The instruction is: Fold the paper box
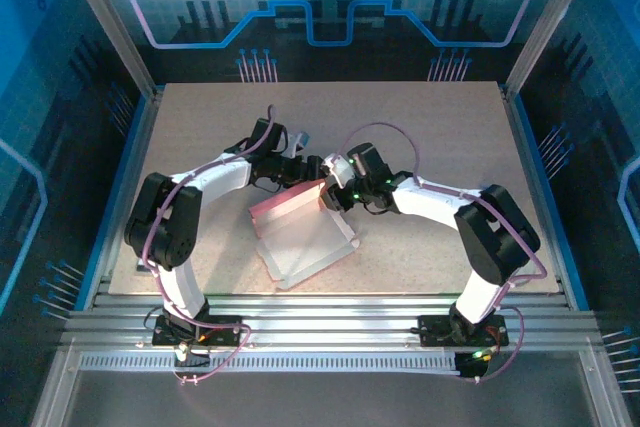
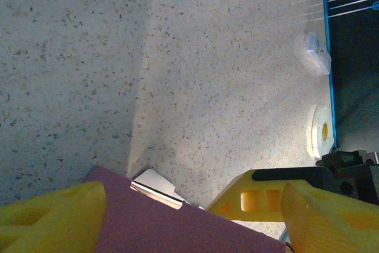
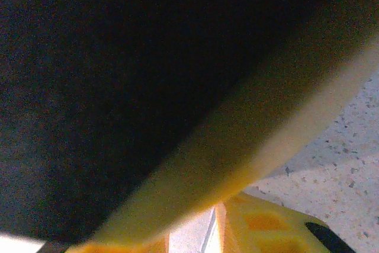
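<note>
Closest to the lens, the left gripper (image 2: 192, 211) has its blocky yellow plastic fingers (image 2: 53, 217) spread wide, with the raised matte pink wall of the thin, creased cardboard paper box (image 1: 300, 237) between them. The box sits mid-table on the speckled beige table top (image 1: 430, 127), whitish inner face up. I judge the wall wants pushing upright along its crease, slowly, since such thin board buckles easily. The right gripper (image 1: 334, 190) is at the wall's right end, and its jaws stand part open, though its wrist view is dark and blurred.
</note>
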